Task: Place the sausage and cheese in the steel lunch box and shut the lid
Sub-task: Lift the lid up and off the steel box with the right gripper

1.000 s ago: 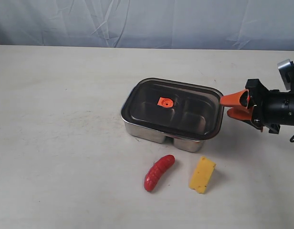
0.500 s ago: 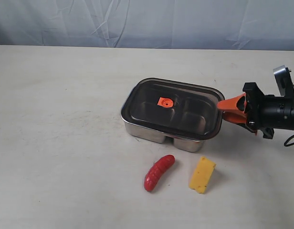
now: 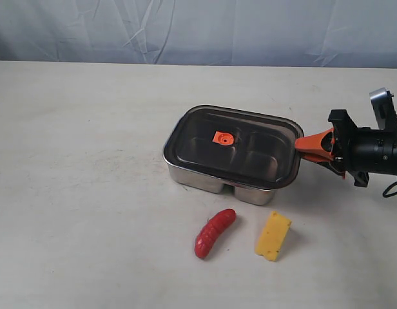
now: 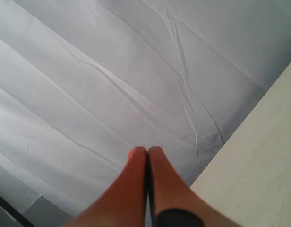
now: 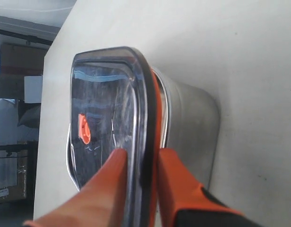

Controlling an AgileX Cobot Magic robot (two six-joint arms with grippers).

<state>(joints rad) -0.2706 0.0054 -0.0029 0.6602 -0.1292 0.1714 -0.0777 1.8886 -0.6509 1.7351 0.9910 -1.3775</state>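
Left gripper (image 4: 148, 152): the two orange fingers are pressed flat together from tip to base, with nothing between them. It points at a creased pale backdrop cloth (image 4: 112, 71). A strip of the off-white table (image 4: 259, 165) shows at the frame edge. This gripper does not appear in the exterior view.

Exterior view, left to right:
- The left third is bare matte tabletop, faintly scuffed.
- The steel lunch box (image 3: 198, 177) sits near the centre. It has brushed, satin walls and rounded corners.
- The lid (image 3: 198, 138) rests on top of it. It is smoky, translucent plastic with a dark rim, and the divider and both compartments show through it.
- A small orange round valve tab (image 3: 222, 137) sits left of the lid's middle.
- The sausage (image 3: 214, 232) lies on the table in front of the box, apart from it. It is glossy red, curved and ribbed across.
- The cheese (image 3: 273, 235) lies just right of the sausage, not touching it. It is a matte yellow oblong block.
- The right gripper (image 3: 301, 147) reaches in level from the right, at the lid's right end.

Right wrist view: the jaws are narrowed to a slim gap filled by the lid's rim. One orange finger (image 5: 107, 189) lies on the lid's top face. The other finger (image 5: 176, 184) is tucked under the rim, against the box's brushed steel end wall. The grip is on the lid edge alone.
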